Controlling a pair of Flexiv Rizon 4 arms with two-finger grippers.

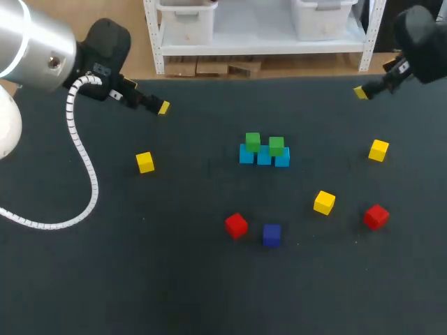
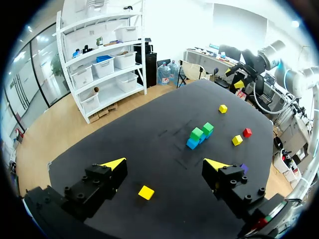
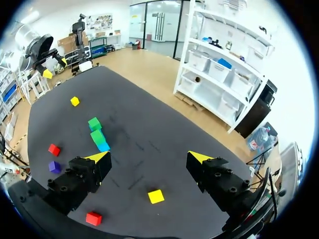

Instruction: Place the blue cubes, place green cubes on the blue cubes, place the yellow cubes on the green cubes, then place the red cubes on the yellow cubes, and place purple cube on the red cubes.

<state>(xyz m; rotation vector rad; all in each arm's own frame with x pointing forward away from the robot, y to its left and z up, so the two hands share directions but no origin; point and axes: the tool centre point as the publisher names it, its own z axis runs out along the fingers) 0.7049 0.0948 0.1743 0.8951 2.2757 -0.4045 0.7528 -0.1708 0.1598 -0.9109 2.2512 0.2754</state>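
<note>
Wrist views show left jaws and right jaws wide open above table.

The right gripper hung with fingers spread wide; a yellow cube lay beneath, between them; ahead, green cubes sat on blue cubes.

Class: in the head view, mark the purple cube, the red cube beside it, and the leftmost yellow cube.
purple cube (image 1: 272,234), head view, middle of the cube.
red cube (image 1: 236,225) beside it, head view, middle of the cube.
leftmost yellow cube (image 1: 144,162), head view, middle of the cube.
</note>
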